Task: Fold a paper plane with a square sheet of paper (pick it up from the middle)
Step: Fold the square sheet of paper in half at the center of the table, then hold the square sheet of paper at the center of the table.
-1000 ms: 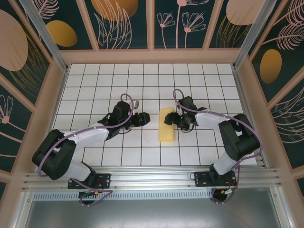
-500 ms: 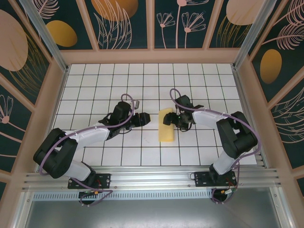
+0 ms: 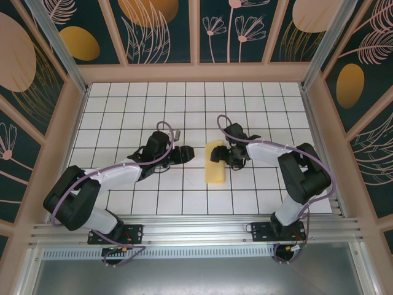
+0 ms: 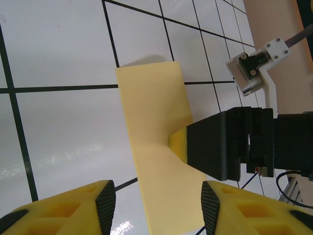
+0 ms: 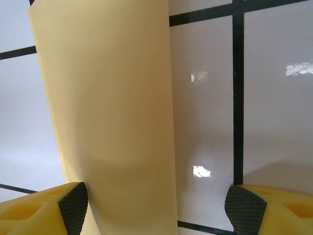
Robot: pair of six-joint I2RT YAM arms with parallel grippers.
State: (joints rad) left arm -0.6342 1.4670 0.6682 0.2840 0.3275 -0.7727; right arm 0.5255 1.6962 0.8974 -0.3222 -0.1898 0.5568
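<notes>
Movement since a second earlier was slight: the right fingers (image 5: 73, 208) had crept a little left and up the desk (image 3: 123, 104), still open over the sheet of paper (image 3: 215, 165). The left fingers (image 4: 105, 200) and the paper kept their places. The paper, folded into a long pale yellow strip, lay flat on the white tiles between both arms. The right fingers stood spread wide at its far end, grasping nothing. The left fingers hung released just left of it, empty.
</notes>
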